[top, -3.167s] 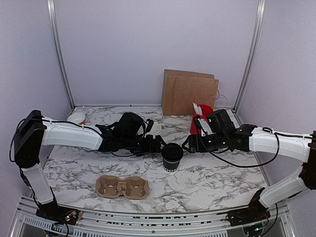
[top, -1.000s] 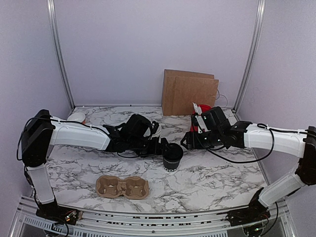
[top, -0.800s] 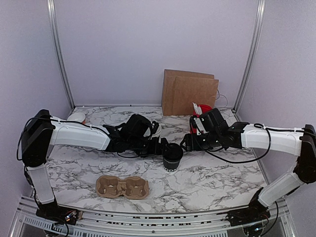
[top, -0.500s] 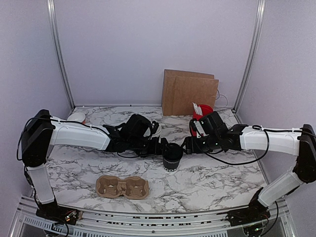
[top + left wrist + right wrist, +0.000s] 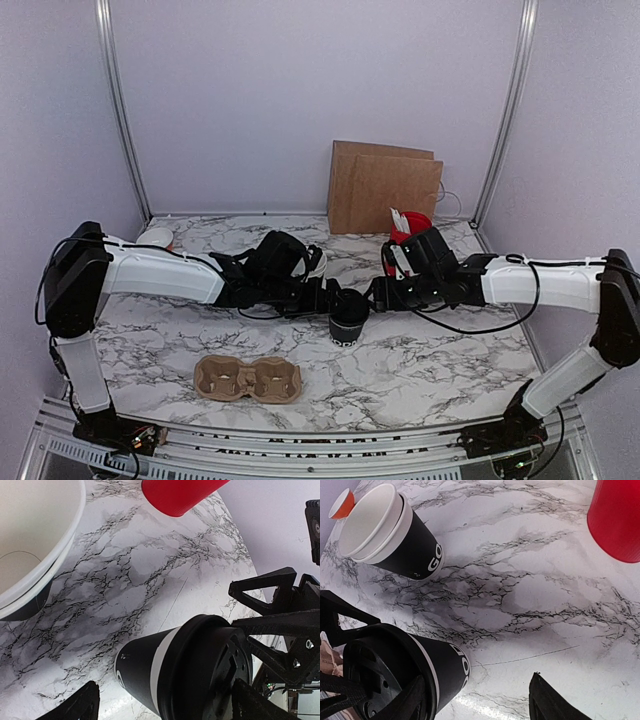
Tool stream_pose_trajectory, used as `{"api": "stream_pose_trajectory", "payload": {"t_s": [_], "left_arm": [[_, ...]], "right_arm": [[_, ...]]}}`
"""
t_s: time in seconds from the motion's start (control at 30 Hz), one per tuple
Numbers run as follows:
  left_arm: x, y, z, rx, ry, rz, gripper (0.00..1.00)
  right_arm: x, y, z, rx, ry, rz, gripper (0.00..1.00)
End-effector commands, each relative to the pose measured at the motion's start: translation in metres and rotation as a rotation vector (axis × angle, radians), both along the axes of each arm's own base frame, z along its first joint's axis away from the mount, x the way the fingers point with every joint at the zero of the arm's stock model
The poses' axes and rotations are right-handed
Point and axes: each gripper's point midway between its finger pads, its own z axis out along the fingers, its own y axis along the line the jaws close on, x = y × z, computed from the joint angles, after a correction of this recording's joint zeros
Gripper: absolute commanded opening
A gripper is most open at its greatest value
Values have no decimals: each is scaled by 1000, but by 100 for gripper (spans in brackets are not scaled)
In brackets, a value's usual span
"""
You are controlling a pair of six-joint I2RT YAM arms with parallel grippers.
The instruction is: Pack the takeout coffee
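Packing done: none that we can see; the carrier (image 5: pixel 248 378), lower left of centre in the top view, has both wells bare, and the bag (image 5: pixel 385 187) stands at the upper middle with nothing visibly in it.
Lidded cup (image 5: pixel 349 317): upright at mid-frame on the surface (image 5: pixel 430 360); its lid (image 5: pixel 210 672) sits on the rim, though we cannot tell whether it is pressed home.
Stacked cup (image 5: pixel 395 530): black with cream cups nested inside and no lid, at the upper left of the right wrist view, well apart from the carrier.
Left claw (image 5: pixel 165 695): spread wide, one finger on each side of the lidded cup's top; we see no grip.
Right claw (image 5: pixel 479 690): parted over bare surface, holding nothing, just beside that same cup.
Left to do: nearly everything, we judge. The cups go into the carrier, then perhaps the carrier goes into the bag.
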Motion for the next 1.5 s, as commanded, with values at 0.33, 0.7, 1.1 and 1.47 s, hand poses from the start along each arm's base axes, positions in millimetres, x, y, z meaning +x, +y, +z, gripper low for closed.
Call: {"api": "stream_pose_trajectory", "payload": {"t_s": [0.33,0.7,1.1,1.47], "left_arm": [[-3,12,-24,102,14,9,92],[6,17,-3,116,-54,30,92],[14,18,-3,139,-58,36,92],[11,20,-12,156,-44,23,92]], "right_arm": [[-24,-19,-25,-190,91,-3,67],[-21,-8,3,-135,43,13,67],[-58,6,2,-80,82,42,67],[-39,-2,39,-30,-5,-15,68]]}}
